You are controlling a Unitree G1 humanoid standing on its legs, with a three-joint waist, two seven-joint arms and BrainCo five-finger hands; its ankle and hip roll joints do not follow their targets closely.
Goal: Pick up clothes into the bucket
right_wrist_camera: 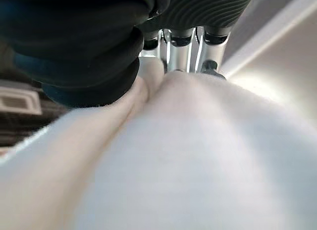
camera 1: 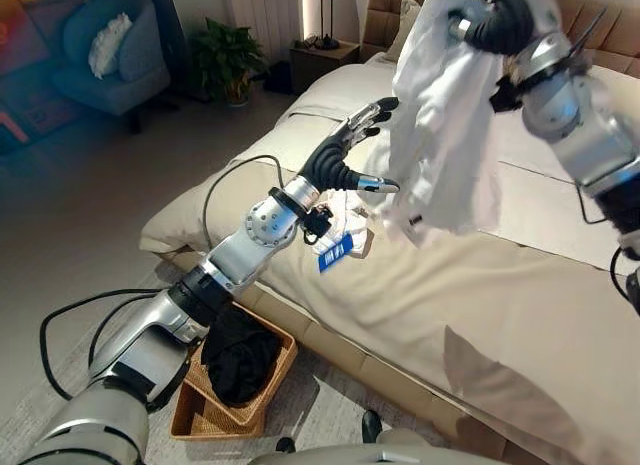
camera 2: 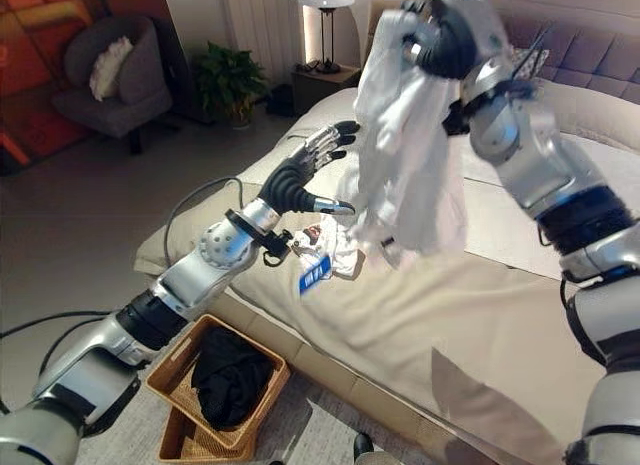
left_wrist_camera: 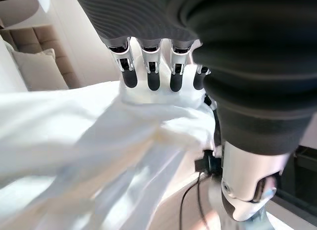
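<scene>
Right hand [camera 1: 500,20], fingers clenched on the white shirt [camera 1: 440,135], hoists it upper right; left hand [camera 1: 345,150] hovers with fingers released. Best swing it, probably fully gathered, over the basket [camera 1: 190,410] lower left.

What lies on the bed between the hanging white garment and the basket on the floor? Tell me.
In the left eye view, a small crumpled white item with a blue tag lies on the beige bed, between the white garment and the wicker basket; the left arm's wrist crosses there too.
</scene>
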